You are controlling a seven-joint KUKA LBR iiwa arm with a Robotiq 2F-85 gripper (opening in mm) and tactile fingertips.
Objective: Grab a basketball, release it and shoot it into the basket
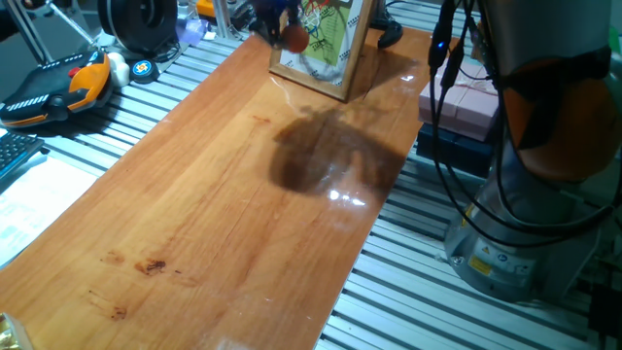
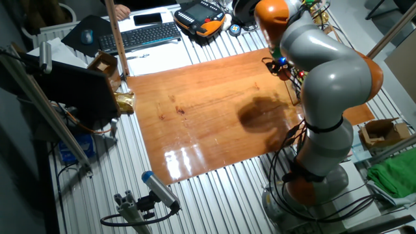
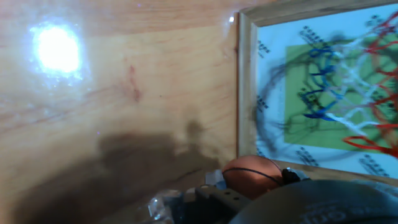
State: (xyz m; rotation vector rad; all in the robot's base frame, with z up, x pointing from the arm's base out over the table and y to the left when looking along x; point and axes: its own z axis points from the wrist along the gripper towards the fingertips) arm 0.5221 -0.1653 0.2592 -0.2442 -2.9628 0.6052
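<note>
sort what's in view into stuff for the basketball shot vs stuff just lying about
For the shot:
small orange basketball
wood-framed backboard with green-white picture
red, white and blue string net
gripper

Lying about:
orange-and-black handheld pendant
black keyboard
pink box

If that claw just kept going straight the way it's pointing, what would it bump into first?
Most likely the wooden table: the hand view looks along the fingers and mostly shows bare wood. The claw, holding the basketball, sits beside the backboard and its basket. Depth is unclear, so it might graze the frame.
</note>
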